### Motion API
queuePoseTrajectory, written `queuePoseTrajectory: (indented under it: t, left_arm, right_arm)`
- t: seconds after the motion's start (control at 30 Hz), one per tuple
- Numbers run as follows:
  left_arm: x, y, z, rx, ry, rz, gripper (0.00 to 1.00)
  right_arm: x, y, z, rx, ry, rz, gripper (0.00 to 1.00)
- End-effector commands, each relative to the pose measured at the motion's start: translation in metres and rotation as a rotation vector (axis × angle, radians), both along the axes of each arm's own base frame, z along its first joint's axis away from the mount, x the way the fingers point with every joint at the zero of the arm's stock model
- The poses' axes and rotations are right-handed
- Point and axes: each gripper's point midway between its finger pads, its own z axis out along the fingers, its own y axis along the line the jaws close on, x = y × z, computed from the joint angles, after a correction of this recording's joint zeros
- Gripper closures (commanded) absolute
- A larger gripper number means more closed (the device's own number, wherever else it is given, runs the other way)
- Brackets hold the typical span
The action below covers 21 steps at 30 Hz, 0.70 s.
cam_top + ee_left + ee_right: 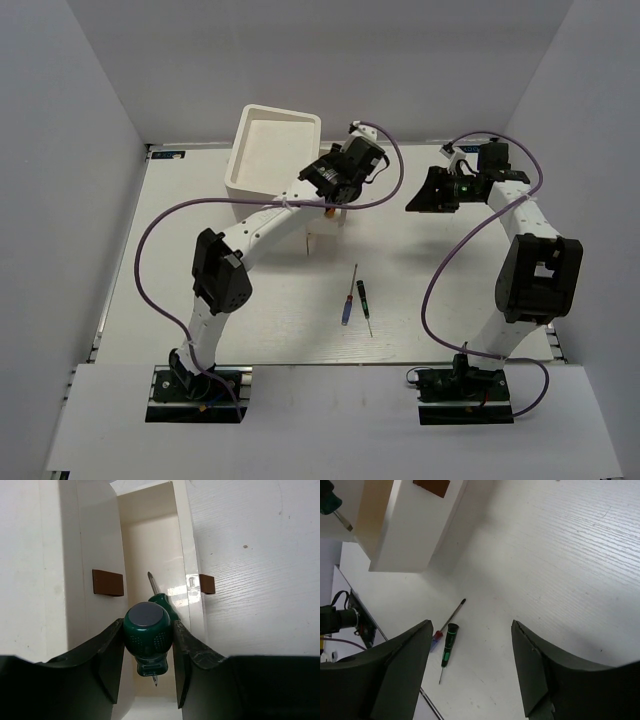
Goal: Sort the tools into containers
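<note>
Right now the left gripper is clamping a stubby green screwdriver over an open drawer, where a second green screwdriver is already lying. The right gripper is hanging wide and empty above the table, where a blue-handled screwdriver and a black-handled screwdriver are lying unsorted.

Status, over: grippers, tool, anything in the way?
Left gripper shut on green screwdriver over open drawer; second screwdriver inside. Right gripper open, empty. Two thin screwdrivers on table, nothing blocking.
</note>
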Motion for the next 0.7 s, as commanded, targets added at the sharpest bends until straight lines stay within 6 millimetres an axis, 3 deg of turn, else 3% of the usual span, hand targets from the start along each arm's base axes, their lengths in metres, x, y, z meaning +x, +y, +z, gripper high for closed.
queuePoseTrajectory:
  t: [0.0,0.07,0.1,0.27,0.3,0.33,0.37,0.4,0.43,0.47,0.5,0.53,0.57,0.6,0.63,0.67]
  left_arm:
    - [0.01,0.008,0.022,-0.044,-0.043,0.029,0.55]
    - [0.014,0.01,0.021,-0.044,-0.043,0.038,0.42]
    - [0.015,0.007,0.03,-0.067,-0.056,0.03,0.37]
    - [0.017,-0.001,0.048,-0.107,-0.08,-0.004,0.33]
    - [0.017,-0.001,0.052,-0.113,-0.087,-0.004,0.38]
    - [0.014,-0.001,0.067,-0.145,-0.104,-0.018,0.48]
    - [0.011,-0.001,0.076,-0.164,-0.111,-0.028,0.79]
    - [0.01,0.001,0.091,-0.191,-0.138,-0.029,0.9]
    - [0.002,-0.001,0.108,-0.221,-0.166,-0.042,0.97]
    - [-0.009,0.013,0.14,-0.277,-0.212,-0.025,1.0]
    - [-0.011,0.033,0.148,-0.292,-0.22,0.029,1.0]
    - [-0.016,0.052,0.155,-0.349,-0.225,0.094,1.0]
    - [-0.02,0.076,0.164,-0.363,-0.247,0.147,1.0]
    - [-0.037,0.115,0.18,-0.385,-0.288,0.209,0.94]
    - [-0.033,0.154,0.188,-0.411,-0.331,0.297,0.85]
    - [-0.037,0.182,0.19,-0.439,-0.346,0.358,0.75]
  right_arm:
    - [0.001,0.005,0.019,0.032,-0.063,0.033,0.3]
    - [0.0,0.007,0.018,0.04,-0.055,0.038,0.28]
    - [-0.001,0.007,0.018,0.04,-0.053,0.039,0.28]
    - [0.002,0.011,0.018,0.039,-0.067,0.053,0.28]
    - [0.003,0.011,0.02,0.041,-0.067,0.053,0.32]
    - [0.004,0.01,0.017,0.045,-0.06,0.054,0.4]
    - [0.004,0.016,0.02,0.054,-0.067,0.073,0.54]
    - [0.006,0.017,0.02,0.049,-0.073,0.075,0.86]
    - [0.007,0.019,0.017,0.048,-0.061,0.079,1.0]
    - [0.01,0.029,0.02,0.044,-0.072,0.101,1.0]
    - [0.014,0.027,0.017,0.022,-0.07,0.089,1.0]
    - [0.013,0.044,0.008,0.015,-0.05,0.128,1.0]
    - [0.015,0.056,0.011,0.003,-0.065,0.152,1.0]
    - [0.025,0.057,0.012,-0.04,-0.074,0.125,1.0]
    - [0.035,0.063,0.013,-0.057,-0.079,0.118,1.0]
    - [0.036,0.076,0.0,-0.088,-0.046,0.127,1.0]
